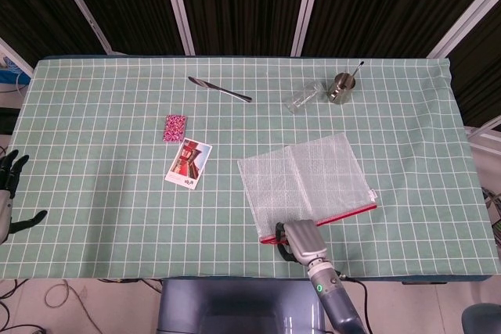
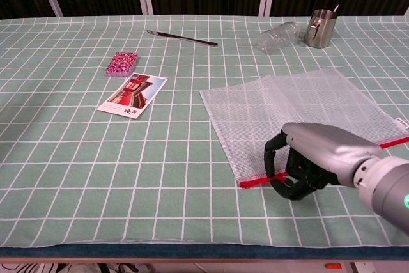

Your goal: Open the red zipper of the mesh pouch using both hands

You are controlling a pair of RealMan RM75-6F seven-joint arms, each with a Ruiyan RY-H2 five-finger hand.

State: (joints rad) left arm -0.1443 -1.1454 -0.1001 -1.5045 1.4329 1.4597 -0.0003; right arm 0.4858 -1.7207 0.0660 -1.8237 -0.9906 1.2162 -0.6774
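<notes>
my left hand (image 1: 11, 193) sat off the table's left edge, dark fingers spread apart, nothing in them; only the head view caught it.

table (image 1: 102, 217) covered in a green cloth with a white grid, matte and flat, a few soft creases near the front.

left-centre: a small rectangular pack (image 1: 175, 127) with a busy pink pattern, lying flat. just in front of it a glossy card (image 1: 189, 163) with a red printed picture, white border, tilted a little. the two were close but not touching.

further back, a slim knife (image 1: 220, 89) lay at a slant, dark handle, bright blade.

back right of centre: a clear glass (image 1: 304, 98) on its side, and beside it an upright brushed-metal cup (image 1: 341, 87) with a thin rod leaning out of it.

the mesh pouch (image 1: 304, 181) lay flat on the right-centre of the cloth, a translucent white rectangle of fine netting, turned at an angle, with a faint fold line down its middle. the red zipper (image 2: 254, 181) ran along its near edge; a small white tag showed at its right corner.

my right hand (image 2: 305, 164), grey smooth shell over black fingers, was on the pouch's near left corner. fingers curled down around the red zipper end; in the chest view they appeared to be pinching it.
</notes>
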